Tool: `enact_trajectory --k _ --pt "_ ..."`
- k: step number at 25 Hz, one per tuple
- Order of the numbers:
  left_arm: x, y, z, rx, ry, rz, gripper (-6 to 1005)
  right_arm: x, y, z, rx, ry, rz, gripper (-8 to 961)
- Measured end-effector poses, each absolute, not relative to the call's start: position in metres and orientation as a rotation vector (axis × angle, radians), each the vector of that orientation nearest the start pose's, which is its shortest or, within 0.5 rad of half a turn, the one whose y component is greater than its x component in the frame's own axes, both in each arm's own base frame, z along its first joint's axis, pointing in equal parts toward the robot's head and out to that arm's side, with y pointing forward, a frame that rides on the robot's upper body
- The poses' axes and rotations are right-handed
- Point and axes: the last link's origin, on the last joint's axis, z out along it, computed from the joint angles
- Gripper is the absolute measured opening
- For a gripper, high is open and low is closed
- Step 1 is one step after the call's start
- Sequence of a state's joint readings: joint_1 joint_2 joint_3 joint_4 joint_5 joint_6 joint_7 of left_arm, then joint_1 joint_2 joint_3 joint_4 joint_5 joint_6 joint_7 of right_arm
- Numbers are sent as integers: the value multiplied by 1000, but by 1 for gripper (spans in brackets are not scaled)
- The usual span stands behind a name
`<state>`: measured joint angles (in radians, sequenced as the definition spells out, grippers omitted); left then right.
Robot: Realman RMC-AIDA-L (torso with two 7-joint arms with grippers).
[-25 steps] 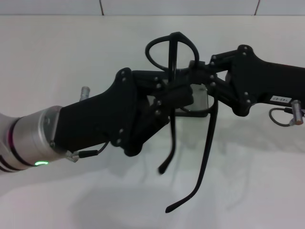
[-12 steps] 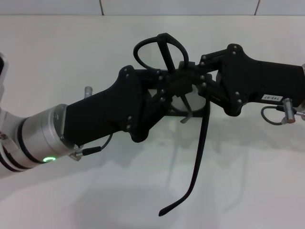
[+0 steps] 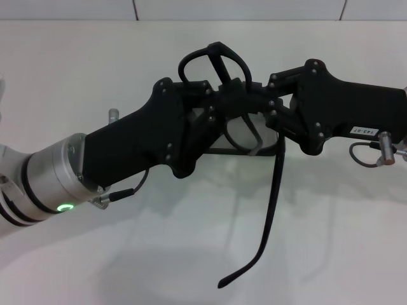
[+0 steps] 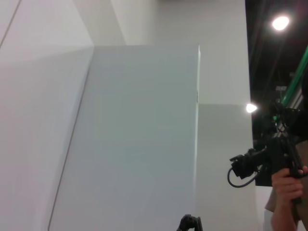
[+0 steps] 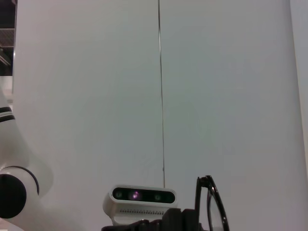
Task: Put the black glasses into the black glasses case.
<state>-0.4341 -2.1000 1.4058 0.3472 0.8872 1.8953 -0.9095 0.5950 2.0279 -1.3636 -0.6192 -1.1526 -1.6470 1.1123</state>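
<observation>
Head view, black glasses (image 3: pixel 275 190), thin frame, one temple dangling

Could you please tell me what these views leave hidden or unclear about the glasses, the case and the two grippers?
- Black glasses case: in the head view, mostly hidden behind the grippers.
- Black glasses: in the head view, the second temple is hidden behind the left gripper; the right wrist view's lower edge crops the frame.
- Right gripper: its contact with the frame is masked by overlapping black linkages.

White table (image 3: pixel 76 70), a black glasses case (image 3: pixel 254 143) on it

black glasses (image 3: pixel 254 159) partly hidden by grippers
</observation>
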Motion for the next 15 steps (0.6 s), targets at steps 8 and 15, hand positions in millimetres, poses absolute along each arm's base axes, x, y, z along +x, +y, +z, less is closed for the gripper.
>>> enact_trajectory --k 8,15 --pt "-196 252 -20 -2430 -180 -1802 48 152 325 -12 -2739 -28 1364 56" --pt "-199 243 -15 -2432 -149 -1847 43 165 329 19 -2559 -57 1446 56"
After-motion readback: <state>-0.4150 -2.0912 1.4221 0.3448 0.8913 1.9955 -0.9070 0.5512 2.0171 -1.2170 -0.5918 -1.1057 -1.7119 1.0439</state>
